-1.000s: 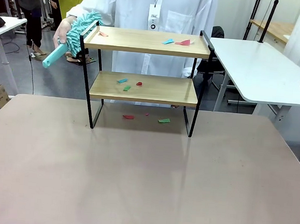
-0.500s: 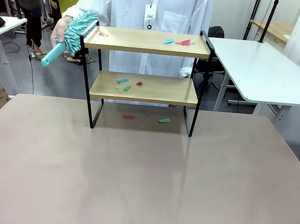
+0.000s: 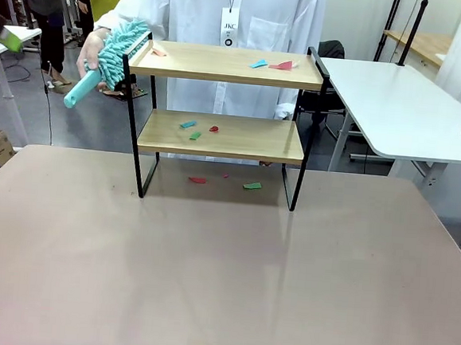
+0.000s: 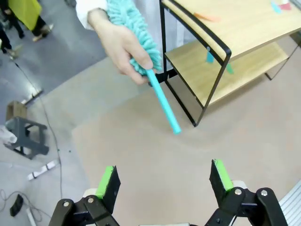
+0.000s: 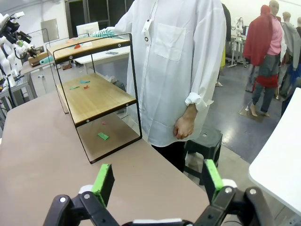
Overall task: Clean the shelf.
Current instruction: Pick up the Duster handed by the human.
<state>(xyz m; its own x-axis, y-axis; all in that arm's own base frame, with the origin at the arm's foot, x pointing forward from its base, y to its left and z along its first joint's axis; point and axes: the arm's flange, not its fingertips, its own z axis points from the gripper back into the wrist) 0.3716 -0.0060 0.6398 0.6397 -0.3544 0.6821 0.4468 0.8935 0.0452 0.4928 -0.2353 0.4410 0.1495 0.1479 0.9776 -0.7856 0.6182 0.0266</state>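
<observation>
Centrally, one shelf (image 3: 223, 65) carries three scraps (image 3: 188, 124) per board, three beneath; one hand (image 3: 92, 46) holds one duster (image 3: 121, 39); left gripper (image 4: 163, 174), right gripper (image 5: 157, 176) wide open.

The shelf (image 3: 223, 64) sits far-middle on the bench (image 3: 222, 284), person (image 3: 228, 4) standing right behind it. Over at the shelf's left end, the person's hand (image 3: 92, 48) holds a duster (image 3: 121, 40) up by the top side rail, handle slanting down and left. Scraps (image 3: 283, 65) lie right of centre on the top board, more left of centre on the lower board, more on the bench underneath
</observation>
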